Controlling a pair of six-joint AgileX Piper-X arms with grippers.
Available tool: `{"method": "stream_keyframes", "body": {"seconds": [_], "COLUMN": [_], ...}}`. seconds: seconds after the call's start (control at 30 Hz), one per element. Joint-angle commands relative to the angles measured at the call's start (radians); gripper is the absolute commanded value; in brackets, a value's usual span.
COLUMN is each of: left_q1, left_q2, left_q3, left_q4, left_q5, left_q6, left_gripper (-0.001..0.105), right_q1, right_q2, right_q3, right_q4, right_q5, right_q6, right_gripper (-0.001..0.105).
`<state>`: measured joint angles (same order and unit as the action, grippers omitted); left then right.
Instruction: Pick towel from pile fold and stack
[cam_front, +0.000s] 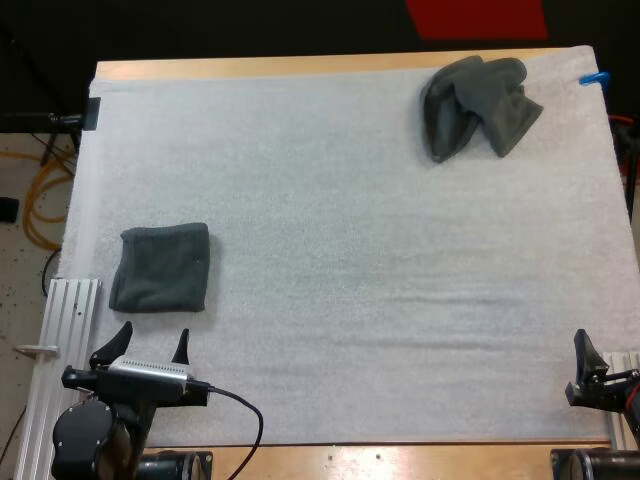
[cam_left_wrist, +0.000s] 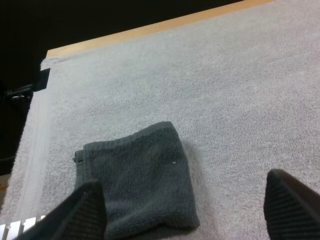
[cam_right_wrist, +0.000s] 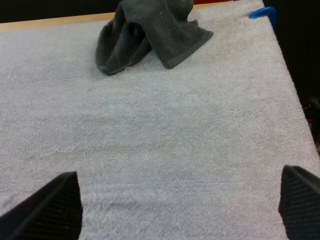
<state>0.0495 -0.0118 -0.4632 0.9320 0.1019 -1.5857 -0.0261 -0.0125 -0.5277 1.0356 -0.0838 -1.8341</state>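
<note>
— Start at the left. What is my left arm doing?
— The left gripper (cam_front: 154, 332) hangs over the near left corner of the mat (cam_front: 340, 250). Its jaws are spread and hold nothing. In the left wrist view its two black fingers (cam_left_wrist: 90, 210) stand wide apart.

— And the towel beside it?
— The folded towel (cam_front: 160, 267) lies flat on the mat just beyond that gripper, close to the mat's left edge. It is a tidy, roughly square pad of dark grey-green cloth. In the high view a strip of mat shows between the fingertips and the towel's near edge, so they are apart.

— What is under it all?
— The white mat covers most of the table (cam_front: 300, 66). The table's wood shows as a band along the far side.

— Further right?
— The crumpled towel (cam_front: 478, 105) sits near the far right corner of the mat, close to its far edge and well apart from the folded towel. It is bunched up, with folds heaped on each other and one flap spreading to the right.

— And my right arm?
— The right gripper (cam_right_wrist: 179, 172) is over the near right corner of the mat, as the high view shows. Its jaws are wide apart and grip nothing. In the right wrist view only mat lies between them, and the crumpled towel lies far ahead, near the mat's far edge.
</note>
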Motion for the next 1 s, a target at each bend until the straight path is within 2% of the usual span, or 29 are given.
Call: {"method": "stream_keyframes", "body": {"seconds": [0.0,0.13,0.33,0.53,0.63,0.7,0.8,0.97], "left_q1": [0.001,0.001,0.001,0.001,0.001,0.0,-0.038,-0.157], "left_q2": [-0.14,-0.135,-0.057,0.117,0.211,0.28,0.36,0.461], "left_q3": [0.0,0.0,-0.028,-0.164,-0.241,-0.291,-0.357,-0.436], "left_q4": [-0.016,-0.016,-0.016,-0.019,-0.019,-0.019,-0.019,-0.019], "left_q5": [0.006,0.016,0.13,0.214,0.291,0.343,0.379,0.388], "left_q6": [-0.011,-0.011,-0.011,-0.011,-0.011,-0.011,-0.011,-0.005], "left_gripper": [0.064,0.064,0.064,0.064,0.064,0.064,0.064,0.064], "right_q1": [-0.004,-0.004,-0.004,-0.004,-0.004,-0.004,-0.004,-0.004], "right_q2": [-0.04,-0.04,-0.035,0.024,0.086,0.139,0.219,0.351], "right_q3": [0.001,0.001,-0.002,-0.076,-0.124,-0.164,-0.214,-0.285], "right_q4": [-0.006,-0.006,-0.024,-0.03,-0.03,-0.03,-0.03,-0.034], "right_q5": [-0.003,-0.003,-0.003,-0.003,-0.018,-0.057,-0.141,-0.293], "right_q6": [-0.001,-0.001,0.003,0.003,0.003,0.003,0.003,0.003], "right_gripper": [0.078,0.078,0.078,0.078,0.078,0.078,0.078,0.078]}}
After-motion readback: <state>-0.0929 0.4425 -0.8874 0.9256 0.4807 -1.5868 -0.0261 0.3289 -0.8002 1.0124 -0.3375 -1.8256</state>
